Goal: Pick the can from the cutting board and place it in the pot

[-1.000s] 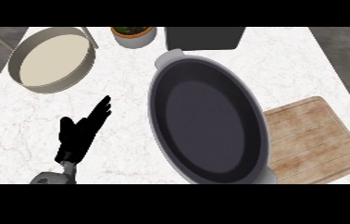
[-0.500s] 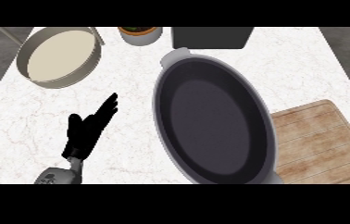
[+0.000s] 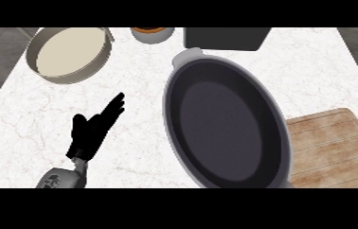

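A large dark oval pot (image 3: 227, 124) with grey handles fills the middle of the head view, and its inside looks empty. The wooden cutting board (image 3: 325, 145) lies at the right edge, partly behind the pot's rim; no can shows on its visible part. My left hand (image 3: 94, 128) rests on the white counter left of the pot, fingers straight and pointing up-right, holding nothing. My right hand is out of view. No can is visible anywhere.
A round grey pan with a cream inside (image 3: 68, 54) sits at the back left. A small plant pot with an orange rim (image 3: 152, 33) and a dark square object (image 3: 225, 38) stand along the back edge.
The view has shifted, so everything sits further to the right in the picture. The left hand has moved slightly up and right; less of the cutting board shows.
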Robot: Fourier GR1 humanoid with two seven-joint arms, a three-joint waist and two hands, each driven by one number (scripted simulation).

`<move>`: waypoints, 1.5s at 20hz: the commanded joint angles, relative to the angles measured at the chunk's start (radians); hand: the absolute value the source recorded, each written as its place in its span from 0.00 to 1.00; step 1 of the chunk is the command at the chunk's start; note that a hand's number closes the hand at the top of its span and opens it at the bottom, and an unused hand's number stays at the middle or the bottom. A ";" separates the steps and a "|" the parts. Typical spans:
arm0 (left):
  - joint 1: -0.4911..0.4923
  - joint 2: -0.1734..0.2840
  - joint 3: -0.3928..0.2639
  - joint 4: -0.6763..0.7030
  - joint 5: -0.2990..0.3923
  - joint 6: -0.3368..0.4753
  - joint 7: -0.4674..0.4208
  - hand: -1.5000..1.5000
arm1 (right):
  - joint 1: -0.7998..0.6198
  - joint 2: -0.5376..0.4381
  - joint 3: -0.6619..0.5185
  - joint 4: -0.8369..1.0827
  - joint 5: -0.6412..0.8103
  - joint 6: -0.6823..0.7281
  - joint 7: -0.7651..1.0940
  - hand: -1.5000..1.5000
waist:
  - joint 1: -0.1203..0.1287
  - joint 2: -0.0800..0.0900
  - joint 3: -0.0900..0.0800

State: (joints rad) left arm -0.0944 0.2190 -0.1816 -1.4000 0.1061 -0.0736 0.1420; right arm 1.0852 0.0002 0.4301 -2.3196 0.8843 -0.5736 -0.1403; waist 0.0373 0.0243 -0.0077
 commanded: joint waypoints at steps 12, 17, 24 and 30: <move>-0.048 -0.027 -0.034 0.008 -0.020 -0.010 0.019 0.50 | -0.326 0.000 -0.017 -0.005 0.559 0.370 0.527 1.00 | 0.060 0.019 -0.004; -0.060 -0.038 -0.047 0.011 -0.025 -0.015 0.020 0.50 | -0.461 0.000 -0.058 0.051 0.755 0.563 0.662 1.00 | 0.072 0.019 -0.004; -0.079 -0.049 -0.036 0.031 -0.033 0.007 0.020 0.50 | -0.578 0.000 0.026 0.162 0.614 0.819 0.981 1.00 | 0.064 0.028 0.003; -0.083 -0.033 -0.021 0.038 -0.008 -0.024 0.032 0.50 | -0.830 -0.001 0.064 0.243 0.500 0.924 1.154 0.00 | 0.076 0.014 0.006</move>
State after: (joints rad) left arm -0.1702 0.1871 -0.2135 -1.3715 0.0853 -0.0917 0.1663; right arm 0.4318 -0.0142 0.4545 -2.2221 1.4670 0.2982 0.9146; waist 0.1003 0.0212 -0.0307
